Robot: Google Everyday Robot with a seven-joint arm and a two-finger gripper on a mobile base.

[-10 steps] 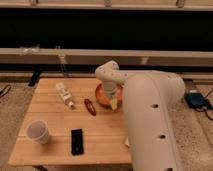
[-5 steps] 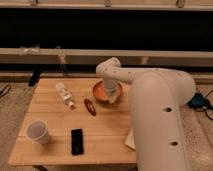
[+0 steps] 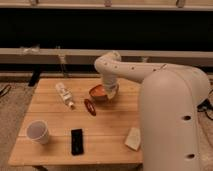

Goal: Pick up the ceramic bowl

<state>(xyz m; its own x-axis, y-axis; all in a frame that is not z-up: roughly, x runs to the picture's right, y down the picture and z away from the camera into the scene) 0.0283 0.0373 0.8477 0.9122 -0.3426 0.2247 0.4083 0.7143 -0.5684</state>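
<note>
Camera view material places the gripper (image 3: 110,93) low over the table, near the middle of the far half, at the right-hand side of the ceramic bowl (image 3: 98,92). The bowl's rim is clamped by it. The orange bowl is seen tilted, its glossy inside turned toward the camera, and its right rim is hidden behind the gripper. Contact between bowl and table cannot be judged.

From the gripper, the white arm (image 3: 150,80) is carried up and over to the right, where the large rounded body fills the right side of the view and covers the table's right edge.

Just in front of the bowl and slightly to its left, a small red oblong object (image 3: 90,107) is laid on the wooden table (image 3: 55,145). Further left, toward the far left corner, a clear plastic bottle (image 3: 64,94) is laid on its side, set diagonally. A white paper cup (image 3: 38,131) is stood upright near the near left corner. A flat black phone-like object (image 3: 77,141) is laid close to the near edge, about midway along it. A pale tan wedge-shaped item (image 3: 133,138) is found near the near edge beside the robot's body.
</note>
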